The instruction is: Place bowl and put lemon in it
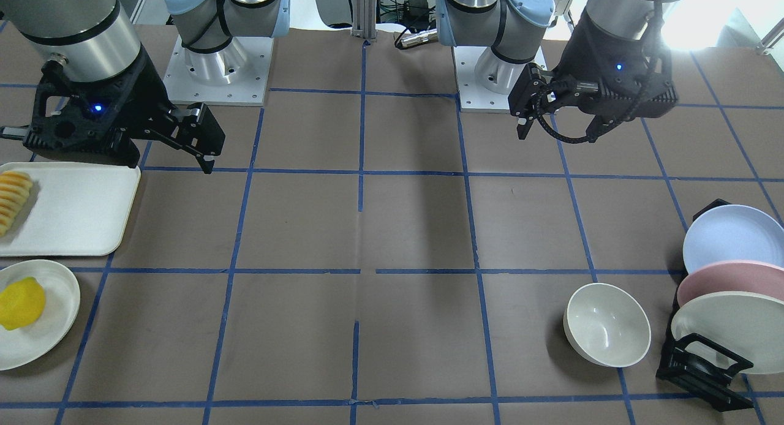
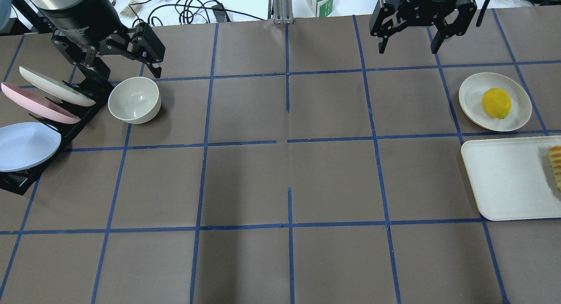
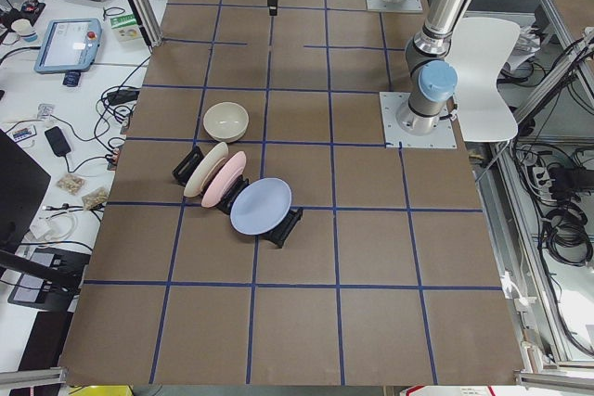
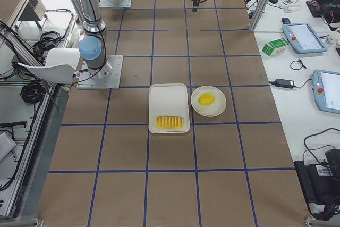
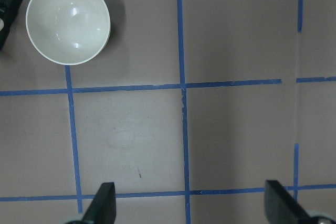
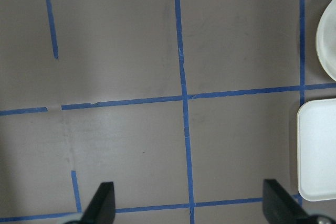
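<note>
The off-white bowl (image 2: 134, 100) stands upright and empty on the table at the far left, next to the plate rack. It also shows at the top left of the left wrist view (image 5: 68, 20). My left gripper (image 2: 125, 71) hangs above and just behind it, open and empty. The yellow lemon (image 2: 496, 103) lies on a flat white plate (image 2: 471, 91) at the far right. My right gripper (image 2: 410, 49) is open and empty, raised over the table behind and to the left of that plate. In the front view the bowl (image 1: 606, 324) and the lemon (image 1: 21, 302) are far apart.
A black rack (image 2: 17, 181) beside the bowl holds a white (image 2: 55, 91), a pink (image 2: 37, 104) and a blue plate (image 2: 26, 145). A white rectangular tray (image 2: 504, 177) with sliced yellow-orange food (image 2: 555, 164) lies behind the lemon's plate.
</note>
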